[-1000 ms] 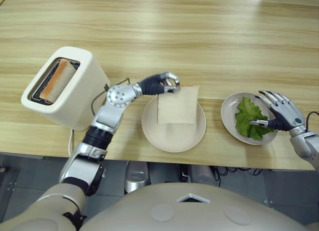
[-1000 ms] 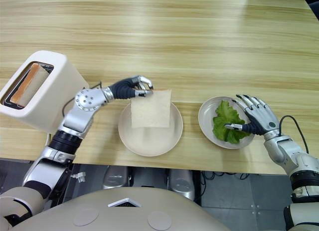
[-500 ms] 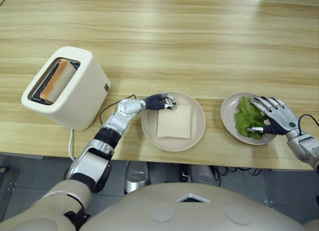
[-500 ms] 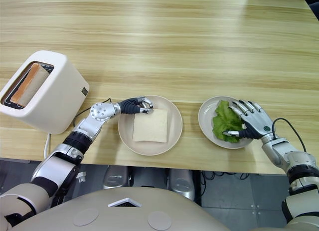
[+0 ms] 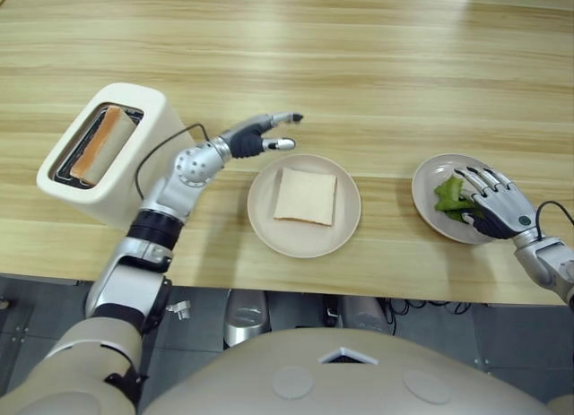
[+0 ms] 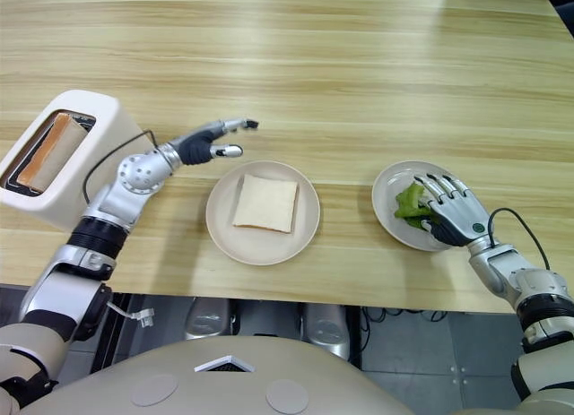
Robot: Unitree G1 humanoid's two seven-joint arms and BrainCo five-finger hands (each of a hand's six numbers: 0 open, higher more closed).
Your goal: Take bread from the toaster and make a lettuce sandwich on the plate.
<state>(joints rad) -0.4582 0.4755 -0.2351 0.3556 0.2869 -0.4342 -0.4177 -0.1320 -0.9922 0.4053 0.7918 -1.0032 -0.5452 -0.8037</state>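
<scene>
Left hand (image 5: 260,134): empty, fingers spread, centre-left, up-left of plate (image 5: 305,246).
Bread (image 5: 305,196): flat on plate, centre.
Right hand (image 5: 493,204): lower right, seemingly clutching lettuce (image 5: 446,192).

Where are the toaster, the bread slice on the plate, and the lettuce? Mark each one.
toaster (image 5: 103,195), left eye view, pale wall below the slot.
bread slice (image 5: 306,196), left eye view, middle of its top face.
lettuce (image 6: 408,203), right eye view, left part of the leaf.

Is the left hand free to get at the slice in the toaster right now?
Probably yes. The left hand is open and empty, beside the toaster; the slice stands in the open slot with nothing over it.
</scene>
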